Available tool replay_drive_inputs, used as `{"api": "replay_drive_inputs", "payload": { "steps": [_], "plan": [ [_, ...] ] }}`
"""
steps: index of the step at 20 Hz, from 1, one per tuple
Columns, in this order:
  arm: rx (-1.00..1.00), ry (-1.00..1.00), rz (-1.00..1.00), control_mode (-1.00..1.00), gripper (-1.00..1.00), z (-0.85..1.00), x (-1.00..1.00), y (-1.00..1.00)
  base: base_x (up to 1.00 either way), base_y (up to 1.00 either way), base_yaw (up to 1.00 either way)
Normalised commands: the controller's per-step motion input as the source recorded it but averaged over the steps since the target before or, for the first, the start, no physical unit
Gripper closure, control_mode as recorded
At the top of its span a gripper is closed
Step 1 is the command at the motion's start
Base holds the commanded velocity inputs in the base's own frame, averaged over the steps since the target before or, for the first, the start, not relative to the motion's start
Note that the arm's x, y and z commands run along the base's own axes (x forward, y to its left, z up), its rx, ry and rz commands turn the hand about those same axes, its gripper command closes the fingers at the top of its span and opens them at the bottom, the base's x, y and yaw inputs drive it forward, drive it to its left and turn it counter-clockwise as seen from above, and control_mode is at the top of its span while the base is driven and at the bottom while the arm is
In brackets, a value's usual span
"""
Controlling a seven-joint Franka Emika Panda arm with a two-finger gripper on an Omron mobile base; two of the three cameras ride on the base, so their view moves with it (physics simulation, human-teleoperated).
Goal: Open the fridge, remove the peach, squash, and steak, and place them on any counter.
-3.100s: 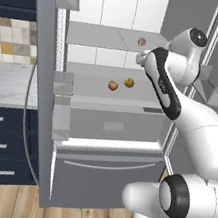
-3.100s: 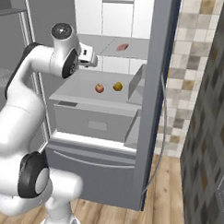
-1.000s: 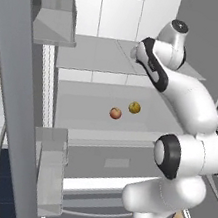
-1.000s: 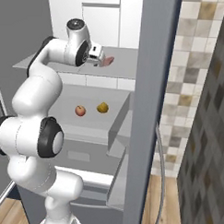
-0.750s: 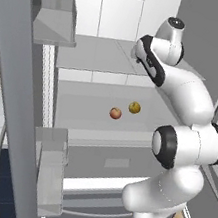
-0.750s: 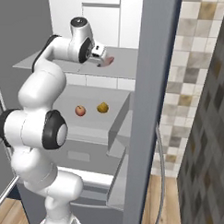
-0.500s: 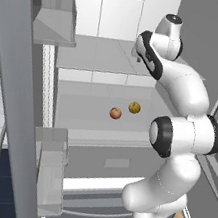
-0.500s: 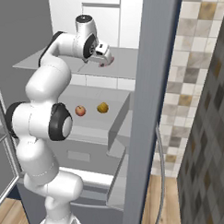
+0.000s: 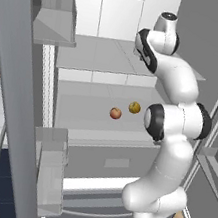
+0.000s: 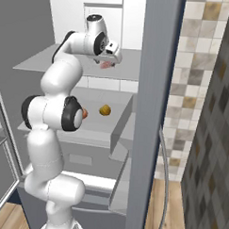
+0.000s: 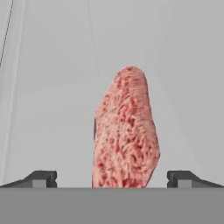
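Hand poised over the steak

The hand [image 11: 112, 179] gapes wide, empty — the steak [image 11: 126, 131] lies between its fingertips on the fridge's [image 9: 110, 55] upper shelf, long axis running straight ahead.

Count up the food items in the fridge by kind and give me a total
Peach: 1
Squash: 1
Steak: 1
Total: 3

The fridge's [image 9: 118, 11] upper shelf [image 9: 98, 53] carries the steak [image 11: 126, 131]; the lower shelf [image 9: 88, 110] carries the peach [image 9: 115, 113] and squash [image 9: 134, 107].
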Motion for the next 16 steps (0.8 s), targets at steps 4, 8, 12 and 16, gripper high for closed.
{"api": "replay_drive_inputs", "payload": {
  "steps": [4, 8, 12, 16],
  "plan": [
    [-0.01, 0.07, -0.06, -1.00, -1.00, -0.09, 0.50, -0.22, 0.00, 0.00, 0.00],
    [0.00, 0.13, -0.05, -1.00, -1.00, -0.06, 0.19, -0.02, 0.00, 0.00, 0.00],
    [0.00, 0.09, -0.05, -1.00, -1.00, -0.22, 0.00, 0.00, 0.00, 0.00, 0.00],
    [0.00, 0.05, -0.02, -1.00, 1.00, -0.21, 0.00, 0.00, 0.00, 0.00, 0.00]
  ]
}}
